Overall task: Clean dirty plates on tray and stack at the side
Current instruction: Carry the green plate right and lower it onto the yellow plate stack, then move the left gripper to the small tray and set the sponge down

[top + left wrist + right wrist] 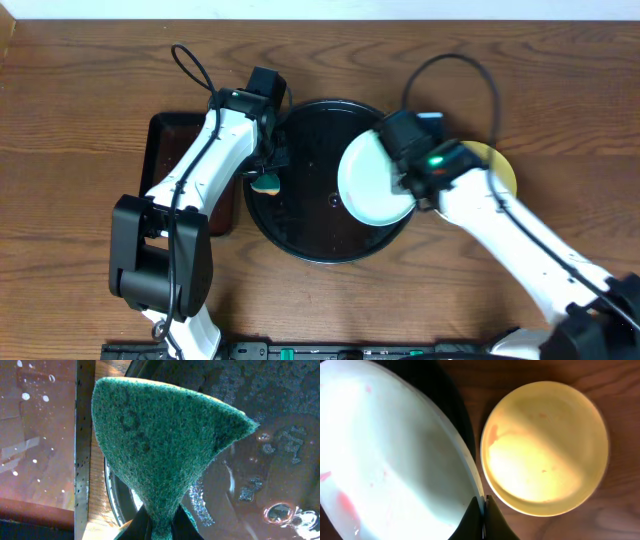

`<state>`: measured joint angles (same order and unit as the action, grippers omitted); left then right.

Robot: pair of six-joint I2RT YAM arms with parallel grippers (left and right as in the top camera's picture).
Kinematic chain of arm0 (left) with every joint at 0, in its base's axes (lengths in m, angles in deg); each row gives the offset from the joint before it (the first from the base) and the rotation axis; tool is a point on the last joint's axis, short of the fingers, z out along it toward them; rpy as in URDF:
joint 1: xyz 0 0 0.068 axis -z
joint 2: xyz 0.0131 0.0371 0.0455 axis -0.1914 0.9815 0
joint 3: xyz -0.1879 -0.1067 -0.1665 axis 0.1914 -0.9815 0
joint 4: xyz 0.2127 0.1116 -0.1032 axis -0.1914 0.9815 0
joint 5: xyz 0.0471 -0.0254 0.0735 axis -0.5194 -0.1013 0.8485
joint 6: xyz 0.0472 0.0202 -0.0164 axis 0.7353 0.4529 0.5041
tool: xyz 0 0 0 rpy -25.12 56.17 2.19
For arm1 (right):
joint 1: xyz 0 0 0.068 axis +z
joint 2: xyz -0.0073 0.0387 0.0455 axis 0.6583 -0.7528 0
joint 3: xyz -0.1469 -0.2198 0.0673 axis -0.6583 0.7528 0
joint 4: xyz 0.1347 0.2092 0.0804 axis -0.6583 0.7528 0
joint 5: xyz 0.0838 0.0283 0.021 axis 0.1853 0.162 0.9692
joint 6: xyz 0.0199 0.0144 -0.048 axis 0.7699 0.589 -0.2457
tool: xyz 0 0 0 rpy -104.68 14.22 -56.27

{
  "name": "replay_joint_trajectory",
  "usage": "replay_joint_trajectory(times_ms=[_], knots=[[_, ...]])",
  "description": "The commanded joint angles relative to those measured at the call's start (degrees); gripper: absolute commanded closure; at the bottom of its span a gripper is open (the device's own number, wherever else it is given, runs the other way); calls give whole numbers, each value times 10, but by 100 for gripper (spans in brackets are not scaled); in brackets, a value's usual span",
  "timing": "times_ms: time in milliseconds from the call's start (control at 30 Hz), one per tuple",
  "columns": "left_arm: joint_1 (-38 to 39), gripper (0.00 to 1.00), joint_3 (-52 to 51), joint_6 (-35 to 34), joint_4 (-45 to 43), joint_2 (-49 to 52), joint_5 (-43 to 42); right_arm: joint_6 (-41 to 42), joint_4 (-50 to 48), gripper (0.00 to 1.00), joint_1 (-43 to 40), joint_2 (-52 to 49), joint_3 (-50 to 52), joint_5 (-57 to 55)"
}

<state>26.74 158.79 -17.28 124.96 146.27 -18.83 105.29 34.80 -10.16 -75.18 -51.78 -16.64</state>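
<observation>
As right claw [482, 506] pinches blue-green plate [367, 188], left claw [159, 527] clamps sponge [165, 445], yellow plate [501, 166] half-hidden overhead.

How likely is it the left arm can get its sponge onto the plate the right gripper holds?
Probably yes: only bare black tray lies between the green sponge and the pale blue-green plate; the right gripper pinches its far rim.

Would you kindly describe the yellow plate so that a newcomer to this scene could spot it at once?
Find the round black tray in the middle of the wooden table. Just off its right edge, on the bare wood, lies the yellow plate. Unlike the pale blue-green plate that the right gripper holds by the rim, it is yellow and untouched.
</observation>
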Motion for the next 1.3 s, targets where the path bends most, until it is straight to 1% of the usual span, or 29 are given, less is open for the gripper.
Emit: replay_joint_trajectory(times_ms=[0, 100, 133, 233, 333, 400, 533, 733, 767, 800, 833, 867, 933, 1067, 1133, 1167, 1233, 1267], knots=[[0, 92, 6, 6, 1, -12, 1, -73, -2, 99, -97, 39, 0, 185], [0, 93, 6, 6, 0, -12, 1, -93, 11, 99, -169, 42, 0, 226], [0, 92, 6, 6, -1, -12, 1, -93, 25, 99, -208, 42, 0, 227], [0, 94, 5, 6, -1, -12, 1, -94, 45, 99, -283, 41, 5, 227], [0, 93, 5, 5, -1, -12, 1, -103, 44, 99, -358, 41, 26, 227], [0, 93, 5, 6, -3, -12, 1, -107, 31, 99, -389, 41, 47, 227], [0, 93, 5, 6, -6, -12, 1, -109, -17, 99, -420, 40, 100, 228], [0, 93, 5, 6, -15, -12, 2, -108, -91, 99, -421, 40, 178, 227], [-1, 92, 5, 9, -16, -12, 2, -108, -98, 95, -421, 40, 185, 227], [-2, 93, 8, 13, -16, -13, 2, -108, -102, 89, -421, 40, 189, 227], [-6, 92, 16, 26, -10, -17, 2, -108, -103, 76, -421, 40, 189, 227], [-10, 93, 21, 30, -5, -21, 2, -108, -104, 72, -421, 40, 188, 227], [-20, 92, 34, 40, 13, -36, 2, -108, -98, 68, -420, 42, 178, 228], [-55, 93, 54, 73, 51, -81, 4, -113, -58, 65, -413, 48, 133, 238], [-77, 93, 54, 89, 62, -106, 5, -122, -36, 60, -404, 54, 105, 238], [-93, 93, 54, 97, 69, -120, 7, -128, -26, 56, -399, 56, 93, 238], [-123, 92, 54, 117, 73, -137, 8, -137, -8, 40, -388, 61, 67, 238], [-137, 93, 54, 130, 72, -140, 8, -139, -3, 34, -383, 63, 58, 238]])
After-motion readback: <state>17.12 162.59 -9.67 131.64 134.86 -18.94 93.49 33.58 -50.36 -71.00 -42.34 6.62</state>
